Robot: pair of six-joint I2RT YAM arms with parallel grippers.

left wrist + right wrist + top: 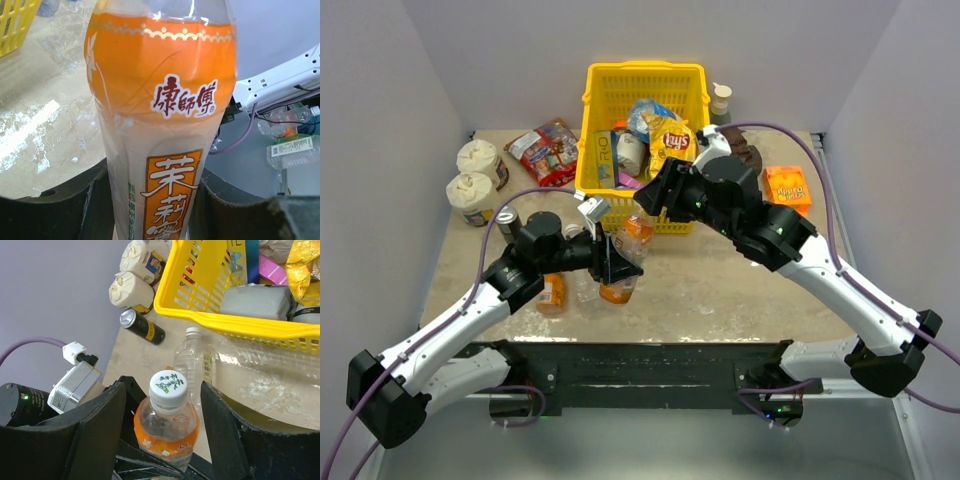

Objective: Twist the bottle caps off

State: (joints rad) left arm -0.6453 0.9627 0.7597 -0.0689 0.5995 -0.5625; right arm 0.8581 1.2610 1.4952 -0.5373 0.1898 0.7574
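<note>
My left gripper (618,262) (154,172) is shut on the tall bottle with the orange label (623,285) (160,115) and holds it upright near the table's front. Both black fingers (95,200) press its sides. In the right wrist view its white cap (168,386) is on the neck, above the orange label (167,435). My right gripper (650,203) (164,387) is open around that cap, one finger on each side with a gap to each. A clear bottle (192,362) with a white cap (192,331) stands behind. A small orange juice bottle (552,292) lies left.
A yellow basket (592,150) (210,322) full of snacks stands at the back centre. A dark can (507,220) (142,326) and two crinkled white tubs (472,175) (131,290) are at the left. A red packet (545,150) and an orange box (787,187) lie on the table.
</note>
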